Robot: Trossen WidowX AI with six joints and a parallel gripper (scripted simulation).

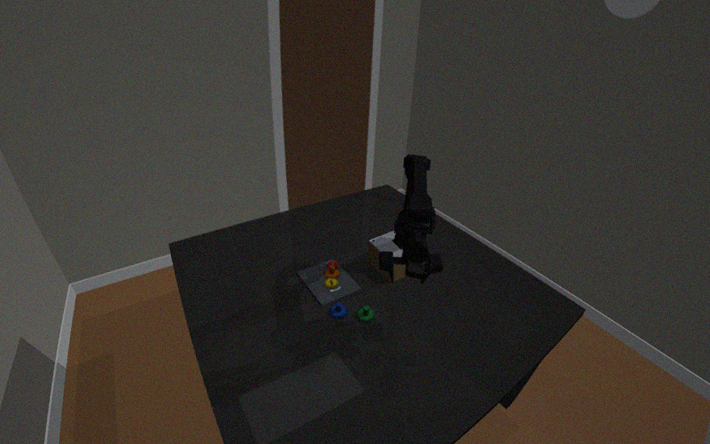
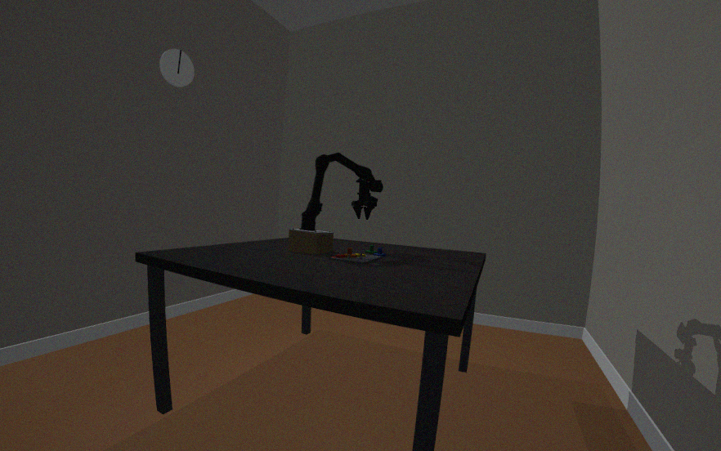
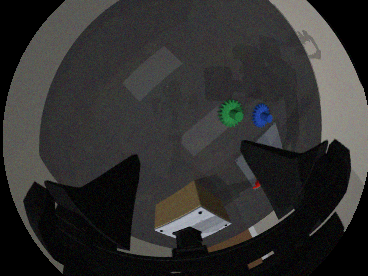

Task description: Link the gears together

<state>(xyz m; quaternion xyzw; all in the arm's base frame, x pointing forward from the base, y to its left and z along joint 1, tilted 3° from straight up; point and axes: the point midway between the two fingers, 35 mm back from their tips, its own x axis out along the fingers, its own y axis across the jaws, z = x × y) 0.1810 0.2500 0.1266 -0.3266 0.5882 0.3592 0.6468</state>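
- In the wrist view, a finger hides much of the board; the top view shows it, with the yellow gear.
- The gripper is wide, holding nothing.
- In the wrist view, the blue gear stands at three o'clock of the green gear.

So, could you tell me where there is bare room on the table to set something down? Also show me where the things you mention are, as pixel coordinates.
There looks to be room between the green gear [image 1: 366, 314] [image 3: 230, 114] and the table's [image 1: 455, 348] near right edge in the top view. It is crowded on the grey board [image 1: 347, 291], where the orange gear [image 1: 332, 273] sits between red and yellow.
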